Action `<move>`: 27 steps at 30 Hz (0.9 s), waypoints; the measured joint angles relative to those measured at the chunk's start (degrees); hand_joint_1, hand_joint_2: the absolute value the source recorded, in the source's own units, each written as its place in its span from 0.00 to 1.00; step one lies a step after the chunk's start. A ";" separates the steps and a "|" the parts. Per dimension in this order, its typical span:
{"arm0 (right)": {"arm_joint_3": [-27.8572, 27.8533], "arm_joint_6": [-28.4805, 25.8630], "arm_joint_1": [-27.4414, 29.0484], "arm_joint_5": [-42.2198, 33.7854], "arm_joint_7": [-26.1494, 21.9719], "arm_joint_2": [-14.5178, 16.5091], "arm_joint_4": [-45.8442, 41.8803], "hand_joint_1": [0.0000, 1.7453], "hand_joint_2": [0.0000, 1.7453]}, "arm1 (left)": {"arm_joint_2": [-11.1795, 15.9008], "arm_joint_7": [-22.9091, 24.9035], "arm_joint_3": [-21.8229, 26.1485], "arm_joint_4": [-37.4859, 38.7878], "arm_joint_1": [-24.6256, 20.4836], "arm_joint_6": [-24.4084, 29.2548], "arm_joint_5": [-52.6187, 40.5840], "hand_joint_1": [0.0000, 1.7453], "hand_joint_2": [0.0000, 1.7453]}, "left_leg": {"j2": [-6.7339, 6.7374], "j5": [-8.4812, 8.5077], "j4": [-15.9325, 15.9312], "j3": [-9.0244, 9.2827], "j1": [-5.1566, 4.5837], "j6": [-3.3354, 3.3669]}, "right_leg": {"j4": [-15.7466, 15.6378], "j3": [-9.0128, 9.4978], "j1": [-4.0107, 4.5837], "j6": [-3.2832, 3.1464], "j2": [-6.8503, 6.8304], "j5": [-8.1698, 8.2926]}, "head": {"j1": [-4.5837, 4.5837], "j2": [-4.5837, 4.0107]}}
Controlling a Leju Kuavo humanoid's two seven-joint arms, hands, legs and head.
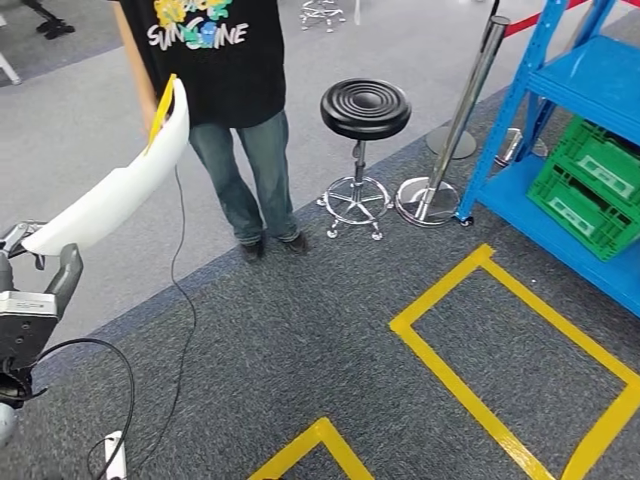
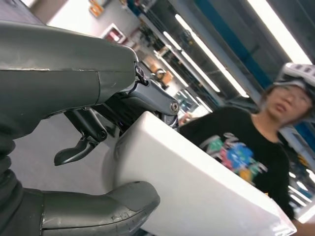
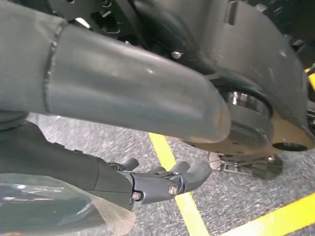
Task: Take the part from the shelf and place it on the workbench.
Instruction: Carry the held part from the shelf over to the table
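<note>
The dark carpeted floor (image 1: 302,340) took up most of the head view, marked with yellow tape lines (image 1: 468,395) forming box outlines. At the right edge stood the blue shelf (image 1: 589,75), with green crates (image 1: 592,185) stacked on its lower level. A person (image 1: 226,110) in a black printed T-shirt and jeans stood at the upper left, just beyond the far end of the part. The long, curved white part (image 1: 121,185) ran from the robot's left hand (image 1: 34,300) at the left edge up towards the person, with a yellow strip (image 1: 161,110) at its far tip; it was held in the air, well apart from the shelf. In the left wrist view the left hand (image 2: 111,147) gripped the near end of the part (image 2: 193,182), the thick grey thumb on one face and the darker fingers (image 2: 156,98) on the other. A black round stool (image 1: 365,108) on a chrome wheeled base stood between the person and a leaning chrome post (image 1: 460,115). A thin black cable (image 1: 177,300) trailed across the floor. In the right wrist view the right hand (image 3: 148,182) hung above the floor with its fingers extended and nothing in them.
</note>
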 joint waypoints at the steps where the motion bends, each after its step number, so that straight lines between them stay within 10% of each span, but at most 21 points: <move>1: -0.01 -0.28 0.22 -0.02 0.03 -0.03 -0.35 0.00 0.00 | 0.02 0.01 -0.05 0.03 -0.13 -0.02 -0.02 1.00 1.00 | 1.60 -1.25 3.57 -1.68 0.21 -0.43 | -0.02 0.22 0.04 -0.09 -1.50 -0.22 | -0.16 0.00; 5: -0.01 -1.49 0.37 -0.04 -0.26 -0.26 -1.47 0.00 0.00 | 0.05 0.01 -0.01 0.10 -0.20 0.00 0.12 1.00 1.00 | 4.79 4.26 -7.24 4.24 0.24 -0.41 | 0.08 1.16 0.26 0.76 -4.67 -1.13 | -0.17 0.00; 9: -0.06 -2.00 0.38 0.00 -0.10 -0.83 -2.54 0.00 0.00 | 0.09 -0.38 0.05 0.15 -0.20 0.06 0.51 1.00 1.00 | 5.19 4.45 -10.99 5.92 -0.38 1.51 | -0.05 1.82 0.71 1.97 -7.19 -2.06 | -0.13 0.00; 12: -0.07 -2.01 0.27 0.16 0.21 -1.04 -3.11 0.00 0.00 | 0.15 -0.65 0.08 0.17 -0.35 0.09 0.62 1.00 1.00 | 3.21 4.64 -11.29 6.06 -0.17 2.67 | 3.19 0.77 0.39 2.70 -4.42 -4.60 | -0.04 0.00; 16: -0.06 -2.13 0.56 0.18 0.43 -1.28 -3.53 0.00 0.00 | -0.08 -0.70 -0.12 0.39 -0.62 0.08 0.73 1.00 1.00 | 0.49 4.62 -11.29 6.02 -0.36 3.25 | 17.17 -7.25 0.40 2.49 -0.23 -9.34 | 0.05 0.00; 22: -0.07 -2.20 1.02 0.04 -0.40 -2.20 -4.40 0.00 0.00 | -0.33 -0.71 -0.23 0.79 -1.11 0.10 0.84 1.00 1.00 | -4.00 4.69 -11.11 5.98 -0.47 2.74 | 1.57 -1.84 0.29 1.17 4.81 0.17 | -0.01 0.00; 25: -0.05 -2.20 1.13 0.06 -0.39 -2.70 -5.01 0.00 0.00 | -0.27 -0.80 -0.34 0.91 -1.25 0.14 0.87 1.00 1.00 | -5.47 5.01 -11.10 5.46 -0.10 1.63 | 0.53 -1.00 0.41 0.82 3.46 0.28 | -0.04 0.00; 27: -0.05 -2.19 1.16 0.04 -0.58 -2.86 -5.36 0.00 0.00 | -0.15 -0.93 -0.44 0.99 -1.54 0.18 0.89 1.00 1.00 | -3.03 3.45 -8.76 4.40 -0.26 1.12 | -0.25 -0.49 0.27 0.25 1.77 0.64 | -0.32 0.00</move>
